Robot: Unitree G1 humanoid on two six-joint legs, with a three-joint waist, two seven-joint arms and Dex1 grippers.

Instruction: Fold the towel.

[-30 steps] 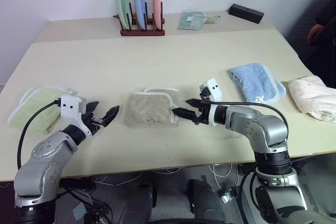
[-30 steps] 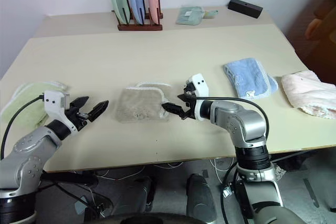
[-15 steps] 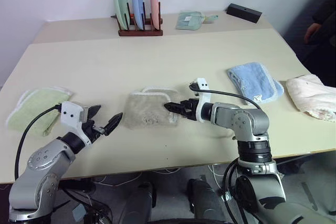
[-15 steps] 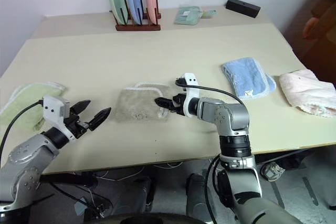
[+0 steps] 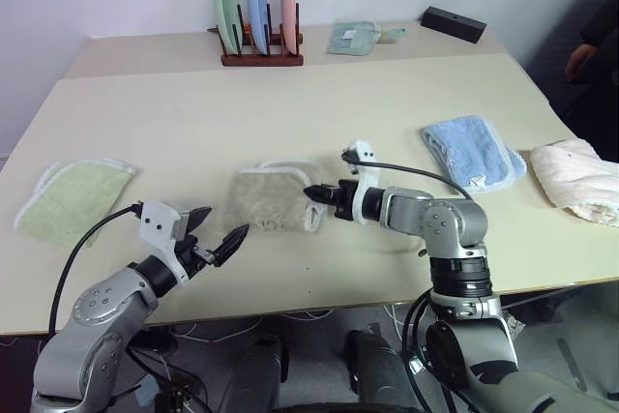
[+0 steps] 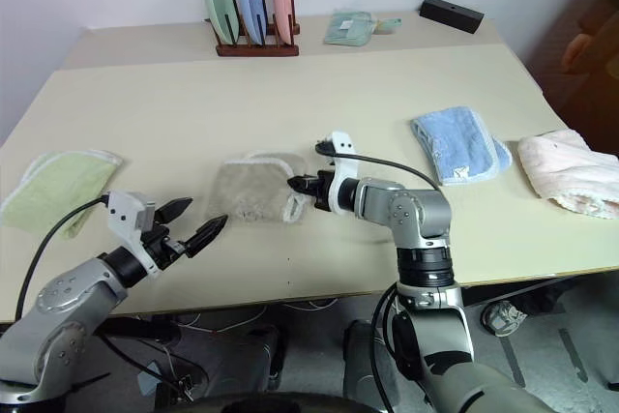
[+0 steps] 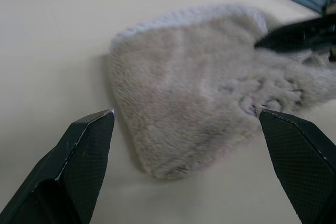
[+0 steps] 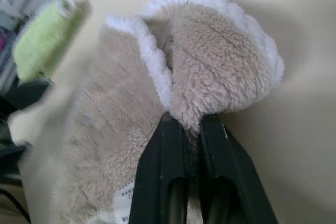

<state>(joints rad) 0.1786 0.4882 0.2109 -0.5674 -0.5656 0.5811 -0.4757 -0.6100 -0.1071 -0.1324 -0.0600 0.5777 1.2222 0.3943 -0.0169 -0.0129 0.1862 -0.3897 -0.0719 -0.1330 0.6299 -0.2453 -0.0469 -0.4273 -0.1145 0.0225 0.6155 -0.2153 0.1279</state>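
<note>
Starting at the far left of the table (image 5: 145, 113), a pale green towel (image 5: 70, 200) lies flat by itself. Next comes the left gripper (image 5: 215, 242), hanging low over the table's near edge with its two black fingers spread wide and nothing between them; it points toward the towel (image 5: 269, 198) but stays short of it. That beige towel sits near the middle of the table, its right edge lifted and bunched (the white corded trim curls up there). The right gripper (image 5: 311, 193) has its fingers pinched tight on that raised edge, cloth caught between them. Further right lie a light-blue towel (image 5: 472, 152) and then a pinkish-white towel (image 5: 580, 179) at the table's right edge. Along the back stand a plate rack (image 5: 257, 14), a small greenish dustpan (image 5: 353, 37) and a black box (image 5: 454, 24).
</note>
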